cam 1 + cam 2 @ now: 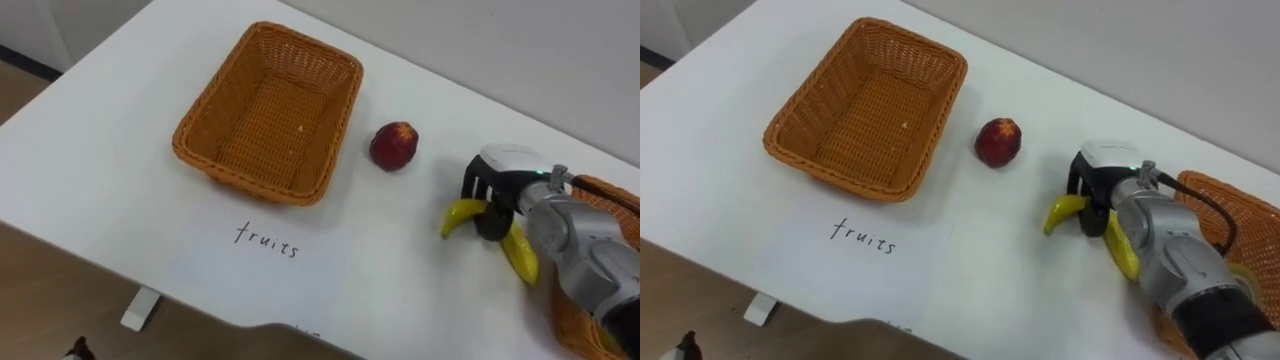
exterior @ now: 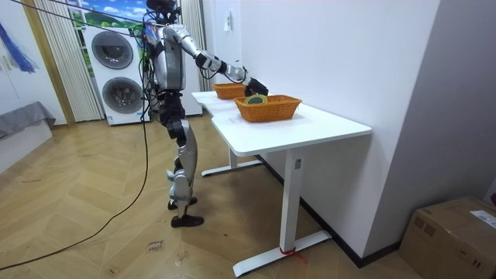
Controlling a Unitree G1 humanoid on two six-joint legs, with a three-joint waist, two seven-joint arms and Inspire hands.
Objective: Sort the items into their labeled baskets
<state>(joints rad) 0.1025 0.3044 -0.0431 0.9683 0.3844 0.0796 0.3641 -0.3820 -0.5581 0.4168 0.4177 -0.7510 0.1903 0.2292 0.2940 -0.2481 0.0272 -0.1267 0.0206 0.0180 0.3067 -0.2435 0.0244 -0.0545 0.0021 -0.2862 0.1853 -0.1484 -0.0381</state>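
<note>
White table [image 1: 420, 300] at 3 o'clock holding the banana [image 1: 460, 215], long axis roughly 10 to 4 o'clock, right hand [image 1: 500, 170] directly over it with fingers seemingly curled round its middle, empty fruit basket [image 1: 200, 150] away at 10 o'clock past the red fruit [image 1: 394, 146].

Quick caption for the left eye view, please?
Right hand grips the banana; red fruit and labelled fruit basket lie to its left.
</note>
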